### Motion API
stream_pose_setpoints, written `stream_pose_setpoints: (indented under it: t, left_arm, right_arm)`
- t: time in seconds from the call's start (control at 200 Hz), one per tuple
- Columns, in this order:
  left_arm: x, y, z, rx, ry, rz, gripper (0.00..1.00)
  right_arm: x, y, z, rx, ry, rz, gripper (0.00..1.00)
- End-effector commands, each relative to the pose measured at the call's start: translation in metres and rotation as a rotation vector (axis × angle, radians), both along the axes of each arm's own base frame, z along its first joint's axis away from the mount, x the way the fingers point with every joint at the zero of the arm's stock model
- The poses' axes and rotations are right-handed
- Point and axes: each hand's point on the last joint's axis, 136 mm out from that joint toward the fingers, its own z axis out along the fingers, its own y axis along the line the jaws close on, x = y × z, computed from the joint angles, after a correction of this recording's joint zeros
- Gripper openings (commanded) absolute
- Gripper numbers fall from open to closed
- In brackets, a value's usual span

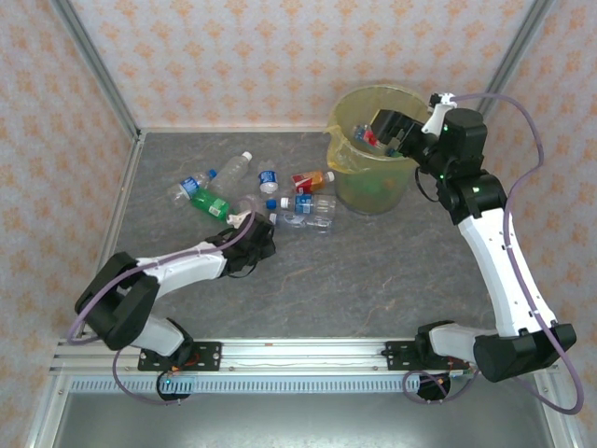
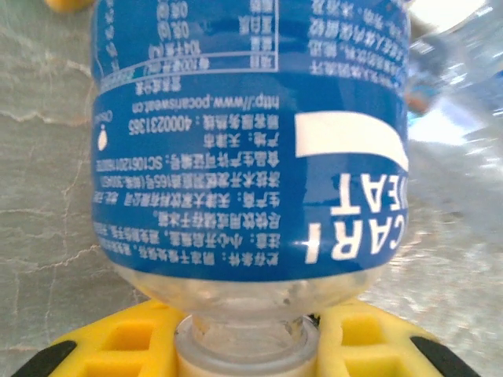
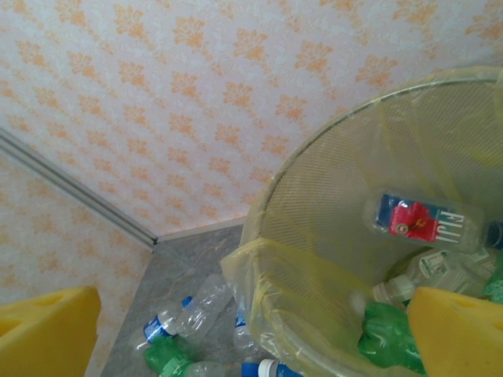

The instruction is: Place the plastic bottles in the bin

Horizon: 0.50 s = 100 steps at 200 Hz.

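Left wrist view: left fingers (image 2: pixel 354 345) closed on the neck of a bottle (image 2: pixel 251 141), one yellow finger on each side just below the shoulder. The bottle is clear with a blue label; it looks empty. From the top view the hold is placed at the near edge of the loose cluster, left of centre on the tabletop (image 1: pixel 354 280). Whether the bottle is off the surface cannot be told.

Handling, judged: an empty thin-walled bottle is very light and its body dents under pressure. The film label is slick. The neck is the stiffest part, and the ring there should stop it slipping through. Held by the neck, the body may swing, so a slow carry is advised.

Right wrist view: right fingers (image 3: pixel 452 330) spread wide with nothing between them, hanging over the mouth of the bin (image 3: pixel 314 204).

Bin: at the back right of the tabletop, a yellow liner (image 3: pixel 259 275) folded over its rim. Seen inside are a clear bottle with a red and blue label (image 3: pixel 424 224), a green bottle (image 3: pixel 389 338) and at least one more clear one (image 3: pixel 428 271). The bin is judged well short of full.

Tabletop bottles (image 1: pixel 270 191): about seven besides the held one, lying on their sides between the left arm and the bin. They include a green one (image 1: pixel 213 205) and a red-orange labelled one (image 1: pixel 312 179). The task is judged roughly part done.
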Motion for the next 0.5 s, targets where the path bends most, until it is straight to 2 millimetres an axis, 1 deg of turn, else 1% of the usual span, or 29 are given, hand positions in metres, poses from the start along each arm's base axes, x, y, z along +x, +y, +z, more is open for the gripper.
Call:
stream_pose_setpoints:
  t: [0.0, 0.085, 0.26, 0.35, 0.465, 0.476, 0.496]
  left_arm:
    - [-0.001, 0.005, 0.029, 0.055, -0.071, -0.009, 0.30]
    - [-0.001, 0.005, 0.049, 0.063, -0.120, -0.030, 0.28]
    - [0.007, 0.002, 0.104, 0.082, -0.264, -0.084, 0.28]
    - [0.013, -0.007, 0.132, 0.086, -0.327, -0.131, 0.28]
    - [0.018, -0.023, 0.167, 0.092, -0.406, -0.198, 0.28]
    - [0.018, -0.024, 0.170, 0.099, -0.414, -0.210, 0.28]
    - [0.018, -0.027, 0.175, 0.110, -0.427, -0.230, 0.28]
  right_arm:
    - [-0.008, 0.012, 0.021, 0.042, -0.077, 0.072, 0.99]
    - [-0.008, 0.016, 0.022, 0.055, -0.074, 0.091, 1.00]
    - [-0.011, 0.025, 0.028, 0.082, -0.098, 0.146, 1.00]
    - [-0.012, 0.023, 0.031, 0.096, -0.110, 0.136, 1.00]
    - [-0.011, 0.022, 0.036, 0.115, -0.136, 0.125, 1.00]
    - [-0.018, 0.021, 0.044, 0.120, -0.158, 0.127, 1.00]
    - [-0.021, 0.021, 0.048, 0.124, -0.169, 0.132, 1.00]
